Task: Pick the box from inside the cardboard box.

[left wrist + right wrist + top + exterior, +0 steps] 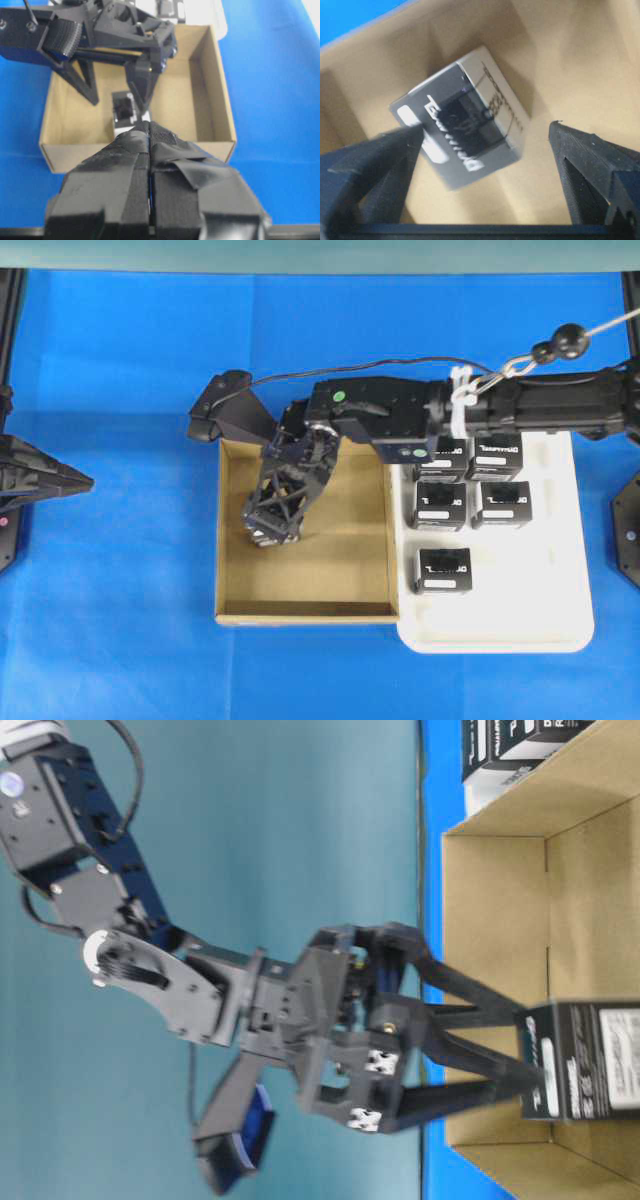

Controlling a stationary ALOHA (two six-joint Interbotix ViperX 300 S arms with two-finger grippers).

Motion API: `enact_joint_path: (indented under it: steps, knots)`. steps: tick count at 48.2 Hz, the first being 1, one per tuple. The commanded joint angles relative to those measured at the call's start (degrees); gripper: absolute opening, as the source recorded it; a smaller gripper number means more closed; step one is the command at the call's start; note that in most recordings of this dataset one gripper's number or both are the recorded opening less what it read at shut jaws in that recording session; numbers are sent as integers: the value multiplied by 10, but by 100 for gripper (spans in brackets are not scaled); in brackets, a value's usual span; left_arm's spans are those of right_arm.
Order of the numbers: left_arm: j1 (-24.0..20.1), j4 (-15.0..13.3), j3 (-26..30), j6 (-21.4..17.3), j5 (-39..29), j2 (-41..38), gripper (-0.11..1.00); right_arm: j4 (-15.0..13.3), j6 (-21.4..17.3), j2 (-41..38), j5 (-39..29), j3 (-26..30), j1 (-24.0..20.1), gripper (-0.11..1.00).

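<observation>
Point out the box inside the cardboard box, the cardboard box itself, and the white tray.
the box [465,117], right wrist view, on its dark top face.
the cardboard box [345,570], overhead view, bare floor.
the white tray [530,610], overhead view, bare floor.

We see our right arm [520,405] stretched across from the right edge of the overhead view, its wrist bent downward. Our right gripper [268,525] points down with its jaws spread wide; in its own wrist view the two fingers [370,165] stand far apart at either side of the frame. Our left arm sits drawn back at the left edge, and our left gripper [150,150] has its taped fingers [125,165] pressed together, nothing between them.
</observation>
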State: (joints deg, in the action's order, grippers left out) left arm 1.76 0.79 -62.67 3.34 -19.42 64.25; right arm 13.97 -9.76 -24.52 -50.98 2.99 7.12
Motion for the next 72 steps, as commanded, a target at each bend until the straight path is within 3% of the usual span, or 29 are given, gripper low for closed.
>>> enact_joint_path:
  steps: [1,17,28,41,50,59,72]
  knots:
    - [0,2,17,0,3,-2,-7,1,-2,24,5,5,-2,98]
    - [0,2,17,1,3,-1,-7,-2,16,70,-17,31,1,98]
    - [0,2,18,2,3,-1,-7,-2,92,98,-99,75,1,98]
    - [0,2,18,15,3,-1,-7,-3,173,90,-258,201,-5,98]
    - [5,2,19,17,4,0,-7,-6,209,62,-337,275,-11,98]
    - [8,3,19,17,3,1,-7,-21,215,42,-358,324,-8,98]
    - [9,2,23,17,-2,8,-7,-40,216,37,-357,323,-11,98]
